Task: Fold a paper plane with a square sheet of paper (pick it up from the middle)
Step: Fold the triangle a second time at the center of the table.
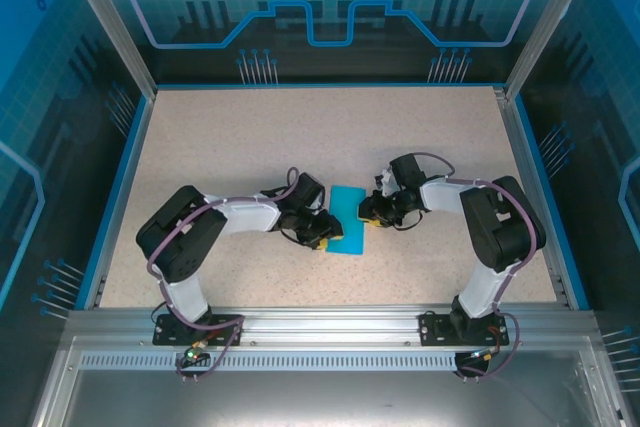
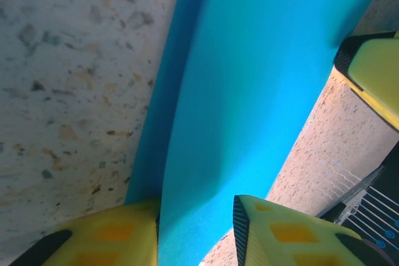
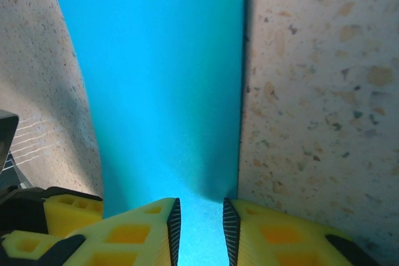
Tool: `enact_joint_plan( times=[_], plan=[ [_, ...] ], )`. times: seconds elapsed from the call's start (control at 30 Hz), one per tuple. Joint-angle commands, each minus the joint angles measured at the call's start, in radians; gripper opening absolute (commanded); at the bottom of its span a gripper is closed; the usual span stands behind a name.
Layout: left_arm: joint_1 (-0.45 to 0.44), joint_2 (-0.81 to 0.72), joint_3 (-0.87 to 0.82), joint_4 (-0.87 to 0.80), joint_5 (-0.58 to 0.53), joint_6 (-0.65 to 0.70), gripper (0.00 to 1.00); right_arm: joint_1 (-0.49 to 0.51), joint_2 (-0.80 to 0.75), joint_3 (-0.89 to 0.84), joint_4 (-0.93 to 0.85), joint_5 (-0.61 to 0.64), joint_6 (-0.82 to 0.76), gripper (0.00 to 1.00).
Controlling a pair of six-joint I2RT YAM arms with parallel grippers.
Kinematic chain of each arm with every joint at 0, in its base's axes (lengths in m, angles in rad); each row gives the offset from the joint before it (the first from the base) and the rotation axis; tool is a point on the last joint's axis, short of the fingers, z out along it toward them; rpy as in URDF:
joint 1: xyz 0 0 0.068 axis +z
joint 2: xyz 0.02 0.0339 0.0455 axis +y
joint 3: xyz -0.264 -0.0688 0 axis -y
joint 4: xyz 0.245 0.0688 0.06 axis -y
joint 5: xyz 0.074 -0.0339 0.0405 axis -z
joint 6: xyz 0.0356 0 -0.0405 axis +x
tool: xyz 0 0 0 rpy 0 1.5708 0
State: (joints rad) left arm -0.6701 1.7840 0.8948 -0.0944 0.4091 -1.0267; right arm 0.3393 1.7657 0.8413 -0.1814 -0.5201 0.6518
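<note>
Speckled beige worktop [image 1: 300, 137] under left gripper [image 1: 327, 240] and right gripper [image 1: 368, 215]. Blue rim [image 1: 330, 85] beyond grippers and at outer sides. Blue-tinted clear panels [image 1: 330, 7] with circuit and gear graphics above rim. Silver corner posts [image 1: 105, 17]. Aluminium rail [image 1: 320, 322] on near side of grippers. Light even, shadows soft.

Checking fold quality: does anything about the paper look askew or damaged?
No tears or crumples show. In the left wrist view a darker band runs along one long edge of the blue paper, perhaps uneven layers or only shadow.
</note>
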Motion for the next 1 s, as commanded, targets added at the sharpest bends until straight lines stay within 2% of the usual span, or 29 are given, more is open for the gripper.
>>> enact_joint_plan(
  times=[0.0,0.23,0.57,0.7,0.83,0.9,0.97],
  plan=[
    [0.027,0.023,0.044,0.022,0.002,-0.007,0.34,0.010,0.006,-0.036,-0.049,0.044,-0.028,0.30],
    [0.055,0.045,0.080,0.032,0.029,0.016,0.35,0.009,-0.073,-0.055,-0.080,0.088,-0.043,0.36],
    [0.065,0.109,0.120,0.135,0.127,0.002,0.33,0.007,-0.103,-0.073,-0.095,0.110,-0.043,0.38],
    [0.067,0.115,0.129,0.125,0.135,0.015,0.32,0.007,-0.104,-0.073,-0.079,0.095,-0.029,0.38],
    [0.067,0.118,0.139,0.110,0.126,0.033,0.24,-0.012,-0.128,-0.087,-0.031,0.017,-0.004,0.42],
    [0.072,0.108,0.145,0.105,0.116,0.057,0.15,-0.024,-0.169,-0.097,-0.040,0.028,0.002,0.47],
    [0.075,0.094,0.149,0.107,0.108,0.073,0.10,-0.039,-0.216,-0.105,-0.063,0.045,0.002,0.52]
  ],
)
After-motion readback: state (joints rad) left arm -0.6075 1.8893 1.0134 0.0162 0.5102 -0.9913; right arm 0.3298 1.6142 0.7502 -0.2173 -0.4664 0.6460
